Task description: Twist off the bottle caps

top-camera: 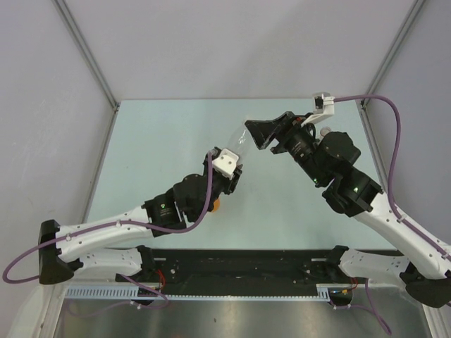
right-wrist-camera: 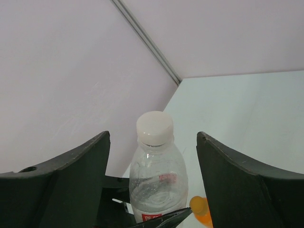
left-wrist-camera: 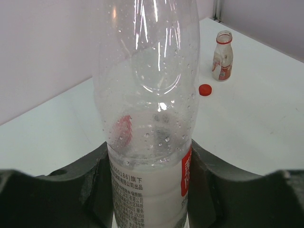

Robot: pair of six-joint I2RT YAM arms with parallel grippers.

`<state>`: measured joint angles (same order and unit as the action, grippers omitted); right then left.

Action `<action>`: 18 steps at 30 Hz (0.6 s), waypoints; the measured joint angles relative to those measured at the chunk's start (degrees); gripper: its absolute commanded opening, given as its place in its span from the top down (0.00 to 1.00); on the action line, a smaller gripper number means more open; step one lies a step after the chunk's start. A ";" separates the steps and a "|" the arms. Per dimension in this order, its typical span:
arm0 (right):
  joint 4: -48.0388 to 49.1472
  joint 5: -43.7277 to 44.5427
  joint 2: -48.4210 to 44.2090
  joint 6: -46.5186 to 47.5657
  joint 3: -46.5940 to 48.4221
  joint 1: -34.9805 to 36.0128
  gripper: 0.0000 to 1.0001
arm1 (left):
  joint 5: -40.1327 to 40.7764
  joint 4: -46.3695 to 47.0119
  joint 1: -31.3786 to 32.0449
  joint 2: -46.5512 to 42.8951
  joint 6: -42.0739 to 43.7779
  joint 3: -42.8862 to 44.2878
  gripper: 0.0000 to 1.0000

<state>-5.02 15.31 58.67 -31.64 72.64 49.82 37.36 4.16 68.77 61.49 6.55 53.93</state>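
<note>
My left gripper (left-wrist-camera: 147, 153) is shut on the clear bottle with the pale label (left-wrist-camera: 147, 95) and holds it by its lower body. The bottle's white cap (right-wrist-camera: 154, 126) is on the neck. My right gripper (right-wrist-camera: 153, 136) is open, with one finger on each side of that cap and not touching it. In the top view the left gripper (top-camera: 233, 173) and right gripper (top-camera: 256, 135) face each other mid-table. The squat orange bottle (right-wrist-camera: 203, 212) with its orange cap stands nearer to me than the clear one and shows under the left arm (top-camera: 215, 205).
A small clear bottle with a red neck ring (left-wrist-camera: 223, 56) stands open at the far side of the table. Its red cap (left-wrist-camera: 204, 90) lies on the table just in front of it. Grey walls close in the table at the back and sides.
</note>
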 measured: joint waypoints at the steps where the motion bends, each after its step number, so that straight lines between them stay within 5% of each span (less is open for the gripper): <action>1: 0.02 -0.13 0.26 -0.11 0.00 0.00 0.26 | 0.00 0.00 0.09 0.00 0.00 0.00 1.00; 11: 0.35 -0.74 1.86 -0.72 0.00 0.09 0.39 | 0.02 0.00 1.18 0.00 0.09 0.00 1.00; 18: 0.92 -0.74 2.34 -0.76 0.00 0.09 0.63 | 0.07 0.00 2.01 0.02 0.68 0.00 1.00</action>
<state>-4.10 14.57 61.01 -32.40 72.64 49.91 37.43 4.16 70.78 61.52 7.22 53.93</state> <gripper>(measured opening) 0.465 0.534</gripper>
